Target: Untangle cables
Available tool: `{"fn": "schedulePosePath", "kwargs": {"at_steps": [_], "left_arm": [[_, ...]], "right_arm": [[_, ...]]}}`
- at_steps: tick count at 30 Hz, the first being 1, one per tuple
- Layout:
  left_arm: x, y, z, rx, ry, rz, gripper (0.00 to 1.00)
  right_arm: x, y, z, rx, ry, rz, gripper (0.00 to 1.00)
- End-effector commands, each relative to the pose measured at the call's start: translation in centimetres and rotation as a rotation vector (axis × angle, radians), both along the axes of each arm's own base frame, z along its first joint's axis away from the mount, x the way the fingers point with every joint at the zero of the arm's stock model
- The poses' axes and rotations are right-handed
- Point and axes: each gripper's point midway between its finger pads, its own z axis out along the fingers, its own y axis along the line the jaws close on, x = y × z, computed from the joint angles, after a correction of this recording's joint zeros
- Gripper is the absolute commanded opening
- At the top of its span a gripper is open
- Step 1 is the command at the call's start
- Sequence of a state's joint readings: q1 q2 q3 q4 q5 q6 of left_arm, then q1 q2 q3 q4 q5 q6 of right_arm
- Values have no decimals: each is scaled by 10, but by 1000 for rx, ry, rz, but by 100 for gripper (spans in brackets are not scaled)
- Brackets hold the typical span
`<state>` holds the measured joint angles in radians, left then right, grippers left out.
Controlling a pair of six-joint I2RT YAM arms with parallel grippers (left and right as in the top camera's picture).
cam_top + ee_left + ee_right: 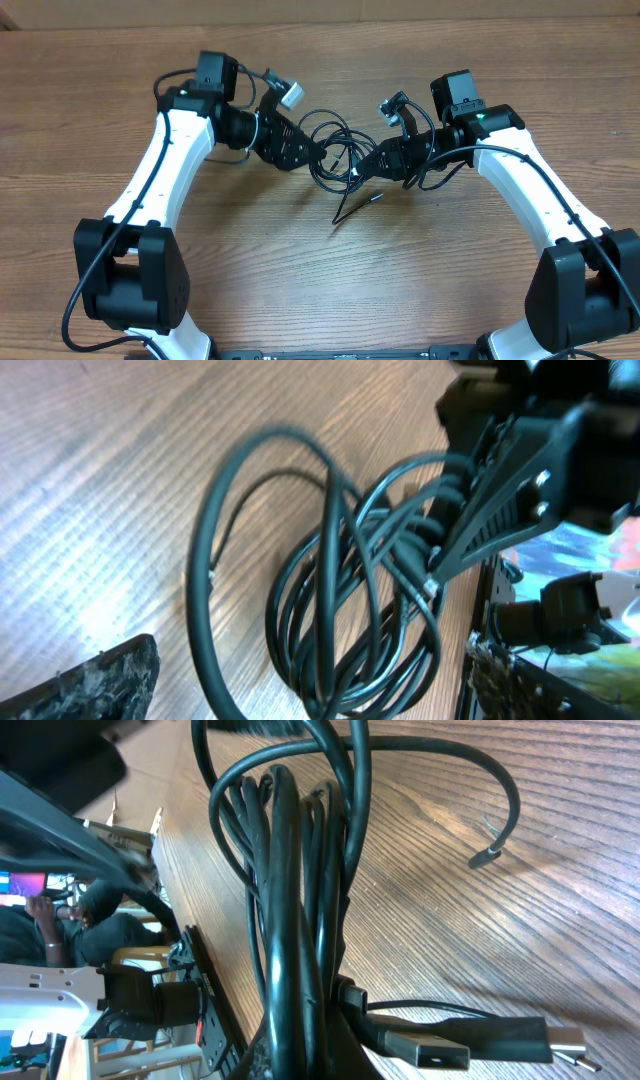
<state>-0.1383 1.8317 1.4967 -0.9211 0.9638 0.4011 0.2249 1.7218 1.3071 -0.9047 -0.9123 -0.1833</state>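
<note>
The cables (331, 140) are a tangled bunch of thin black loops between my two grippers at the table's middle. My right gripper (362, 172) is shut on the bunch; in the right wrist view the strands (300, 870) run down into its jaws (310, 1065). A USB plug (430, 1050) sticks out beside them. My left gripper (308, 157) is open at the bunch's left side. In the left wrist view the loops (350, 610) lie between its spread fingers (300, 685), and the right gripper (490, 500) holds them from beyond. One loose end trails toward the front.
The wooden table (320, 290) carries nothing else. Thicker black wires run along both white arms (160, 170). A loose cable tip (490, 855) lies on the wood in front of the bunch.
</note>
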Motion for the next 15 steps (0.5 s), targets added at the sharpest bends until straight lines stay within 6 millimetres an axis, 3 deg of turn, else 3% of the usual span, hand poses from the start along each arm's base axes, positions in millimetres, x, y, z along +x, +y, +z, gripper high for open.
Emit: {"fn": "schedulePosePath", "kwargs": {"at_steps": [1, 10, 13, 15], "left_arm": [[16, 6, 31, -15, -66, 33, 99], [25, -1, 64, -27, -154, 19, 100], [24, -5, 61, -2, -159, 17, 100], [28, -4, 49, 83, -135, 64, 100]], "right_arm": [[2, 4, 9, 24, -20, 11, 4], [5, 1, 4, -7, -27, 0, 4], [5, 1, 4, -7, -27, 0, 4], [5, 1, 4, -7, -27, 0, 4]]}}
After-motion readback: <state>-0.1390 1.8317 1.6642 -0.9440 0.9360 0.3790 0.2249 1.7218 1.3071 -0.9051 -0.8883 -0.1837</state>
